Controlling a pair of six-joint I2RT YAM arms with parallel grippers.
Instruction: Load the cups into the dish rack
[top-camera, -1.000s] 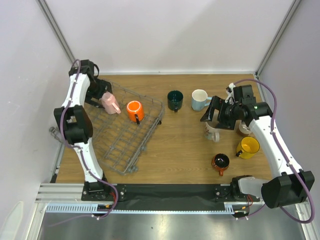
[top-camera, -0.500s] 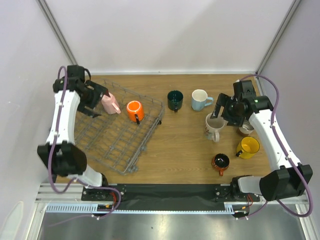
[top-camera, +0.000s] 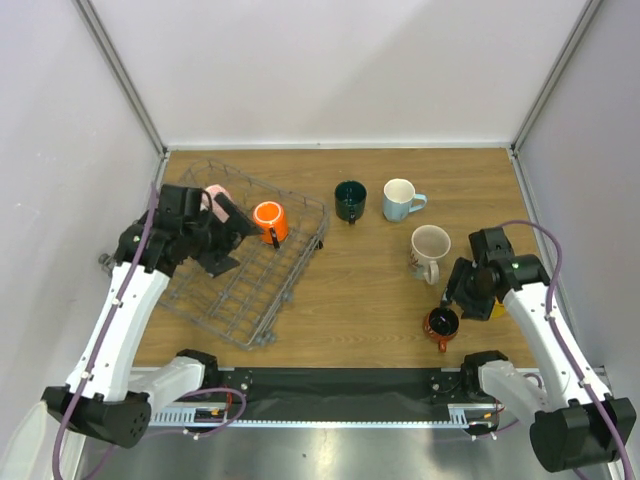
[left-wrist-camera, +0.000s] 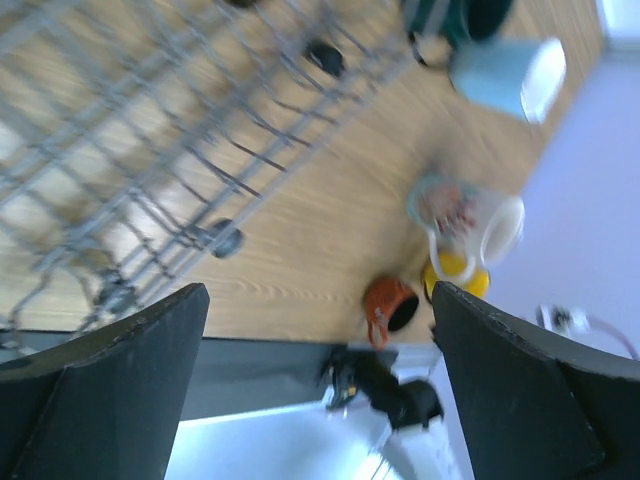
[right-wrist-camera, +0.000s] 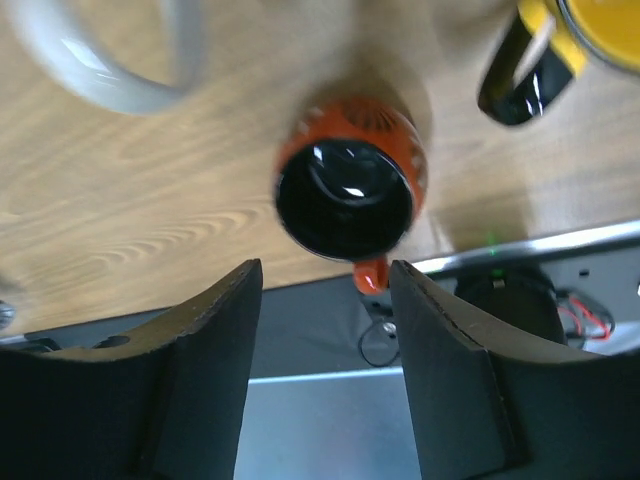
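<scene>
The wire dish rack (top-camera: 262, 292) lies at the left with an orange mug (top-camera: 268, 221) in it. A pink mug (top-camera: 213, 192) at its far side is partly hidden by my left arm. My left gripper (top-camera: 236, 242) hovers over the rack, open and empty (left-wrist-camera: 320, 400). On the table stand a dark green mug (top-camera: 350, 200), a light blue mug (top-camera: 400, 198) and a cream mug (top-camera: 430, 245). My right gripper (top-camera: 453, 297) is open and empty just above the small red-and-black mug (top-camera: 440, 322) (right-wrist-camera: 345, 190). The yellow mug (right-wrist-camera: 590, 25) is mostly hidden under my right arm.
The table's near edge with a black strip and a metal rail (top-camera: 340, 385) lies just below the red-and-black mug. The rack's rim (left-wrist-camera: 150, 150) fills the upper left of the left wrist view. Walls close in the table on three sides.
My left arm swung from the rack's far left corner toward the near side, over the rack. My right gripper left the cream mug standing upright and drew back over the red-and-black mug.
</scene>
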